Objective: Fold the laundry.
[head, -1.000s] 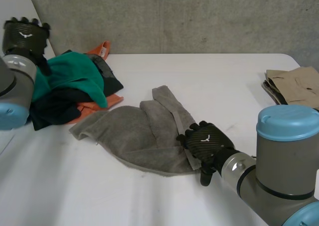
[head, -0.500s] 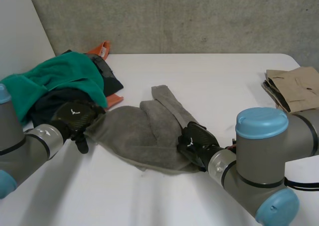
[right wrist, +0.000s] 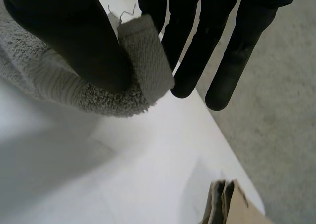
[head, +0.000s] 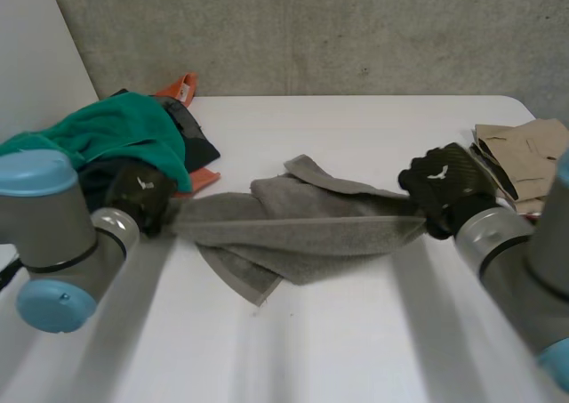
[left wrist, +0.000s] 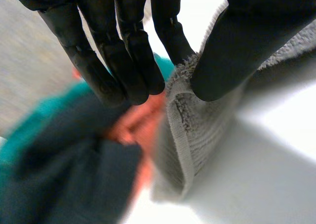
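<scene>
Between left hand (head: 142, 194), right hand (head: 442, 185) — one towel (head: 302, 229)

looped terry towel (head: 302, 229), smooth matt table (head: 356, 341)

A white counter (head: 356, 350) stands against a rough, mottled grey concrete wall (head: 356, 29), with a plain pale panel (head: 36, 56) rising at its far left end and a speckled grey floor (right wrist: 281, 135) beyond its edge.
</scene>
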Motion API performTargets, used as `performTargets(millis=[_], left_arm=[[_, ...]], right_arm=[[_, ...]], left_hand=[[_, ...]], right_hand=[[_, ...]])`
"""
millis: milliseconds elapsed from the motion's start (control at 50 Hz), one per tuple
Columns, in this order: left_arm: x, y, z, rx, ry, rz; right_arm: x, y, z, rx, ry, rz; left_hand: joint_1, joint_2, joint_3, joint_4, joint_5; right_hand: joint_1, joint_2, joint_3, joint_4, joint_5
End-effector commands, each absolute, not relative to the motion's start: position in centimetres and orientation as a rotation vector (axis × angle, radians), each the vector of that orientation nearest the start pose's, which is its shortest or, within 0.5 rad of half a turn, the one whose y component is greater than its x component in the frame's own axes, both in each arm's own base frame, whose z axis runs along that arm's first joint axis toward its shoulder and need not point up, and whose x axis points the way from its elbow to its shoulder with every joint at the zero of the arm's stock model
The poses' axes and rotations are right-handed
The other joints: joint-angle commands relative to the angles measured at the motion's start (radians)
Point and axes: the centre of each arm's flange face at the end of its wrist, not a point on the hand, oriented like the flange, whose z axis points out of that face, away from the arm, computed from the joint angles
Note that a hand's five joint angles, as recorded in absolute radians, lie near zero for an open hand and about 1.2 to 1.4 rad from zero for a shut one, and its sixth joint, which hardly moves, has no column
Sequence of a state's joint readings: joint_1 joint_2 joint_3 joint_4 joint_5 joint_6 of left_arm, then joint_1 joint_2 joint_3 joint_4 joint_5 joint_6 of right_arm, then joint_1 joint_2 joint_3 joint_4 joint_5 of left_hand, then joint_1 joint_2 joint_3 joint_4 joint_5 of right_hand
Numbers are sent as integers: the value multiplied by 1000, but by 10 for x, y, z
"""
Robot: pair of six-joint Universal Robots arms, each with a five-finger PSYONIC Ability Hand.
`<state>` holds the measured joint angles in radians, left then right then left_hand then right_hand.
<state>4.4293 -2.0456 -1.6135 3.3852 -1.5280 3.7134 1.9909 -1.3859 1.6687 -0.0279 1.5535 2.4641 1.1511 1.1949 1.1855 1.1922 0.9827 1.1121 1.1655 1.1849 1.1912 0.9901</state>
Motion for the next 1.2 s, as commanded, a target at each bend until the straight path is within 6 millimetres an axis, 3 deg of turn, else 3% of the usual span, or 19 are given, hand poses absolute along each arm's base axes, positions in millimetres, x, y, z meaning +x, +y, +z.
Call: performTargets(millis=[20, 100, 180, 240, 320, 380, 440, 460, 520, 540, 580, 600, 680, 760, 860, 940, 1080, 1100, 1200], left_arm=[[-234, -289, 230, 915, 2042, -2133], [-234, -270, 270, 856, 2034, -2255], [-237, -255, 285, 872, 2094, -2273], [-243, -247, 284, 925, 2143, -2254], [-259, -241, 262, 1035, 2244, -2153], [-272, -259, 234, 1098, 2249, -2038], [-281, -278, 229, 1101, 2179, -2025], [-286, -293, 233, 1074, 2118, -2051], [-296, -314, 258, 999, 1985, -2181], [-302, -322, 285, 932, 1872, -2304], [-306, -328, 314, 856, 1740, -2428], [-308, -330, 343, 770, 1610, -2542], [-306, -318, 403, 564, 1344, -2765], [-310, -298, 422, 544, 1260, -2855], [-308, -291, 389, 615, 1417, -2756], [-302, -284, 349, 665, 1580, -2637], [-299, -255, 246, 902, 1916, -2351], [-299, -246, 223, 969, 1981, -2288], [-299, -224, 167, 1129, 2130, -2117]], right_arm=[[234, -237, 268, -1246, 2258, -1986], [214, -245, 305, -1171, 2335, -2044], [202, -243, 320, -1161, 2429, -1952], [201, -239, 319, -1180, 2465, -1865], [206, -244, 302, -1228, 2493, -1731], [211, -258, 281, -1247, 2520, -1653], [216, -274, 279, -1223, 2495, -1719], [221, -288, 283, -1169, 2447, -1827], [227, -311, 297, -1018, 2338, -2048], [229, -325, 312, -900, 2233, -2210], [230, -336, 330, -774, 2102, -2369], [229, -342, 352, -649, 1955, -2509], [226, -339, 400, -418, 1599, -2726], [217, -329, 433, -295, 1351, -2830], [210, -334, 425, -303, 1363, -2833], [202, -342, 391, -382, 1558, -2734], [193, -335, 279, -581, 2111, -2210], [190, -328, 252, -608, 2225, -2076], [178, -313, 192, -727, 2442, -1827]], left_hand=[[245, 201, 211, 204, 239], [245, 201, 211, 204, 239], [245, 201, 211, 204, 239], [245, 201, 211, 204, 239], [245, 201, 211, 204, 239], [245, 201, 211, 204, 239], [245, 201, 211, 204, 239], [245, 201, 211, 204, 239], [245, 201, 211, 204, 239], [245, 201, 211, 204, 239], [245, 201, 211, 204, 239], [245, 201, 211, 204, 239], [245, 201, 211, 204, 239], [245, 201, 211, 204, 239], [245, 201, 211, 204, 239], [245, 201, 211, 204, 239], [245, 201, 211, 204, 239], [245, 201, 211, 204, 239], [245, 201, 211, 204, 239]], right_hand=[[284, 231, 211, 205, 232], [284, 231, 211, 205, 232], [284, 231, 211, 205, 232], [284, 231, 211, 205, 232], [284, 231, 211, 205, 232], [284, 231, 211, 205, 232], [284, 231, 211, 205, 232], [284, 231, 211, 205, 232], [284, 231, 211, 205, 232], [284, 231, 211, 205, 232], [284, 231, 211, 205, 232], [284, 231, 211, 205, 232], [284, 231, 211, 205, 232], [284, 231, 211, 205, 232], [284, 231, 211, 205, 232], [284, 231, 211, 205, 232], [284, 231, 211, 205, 232], [284, 231, 211, 205, 232], [284, 231, 211, 205, 232]])
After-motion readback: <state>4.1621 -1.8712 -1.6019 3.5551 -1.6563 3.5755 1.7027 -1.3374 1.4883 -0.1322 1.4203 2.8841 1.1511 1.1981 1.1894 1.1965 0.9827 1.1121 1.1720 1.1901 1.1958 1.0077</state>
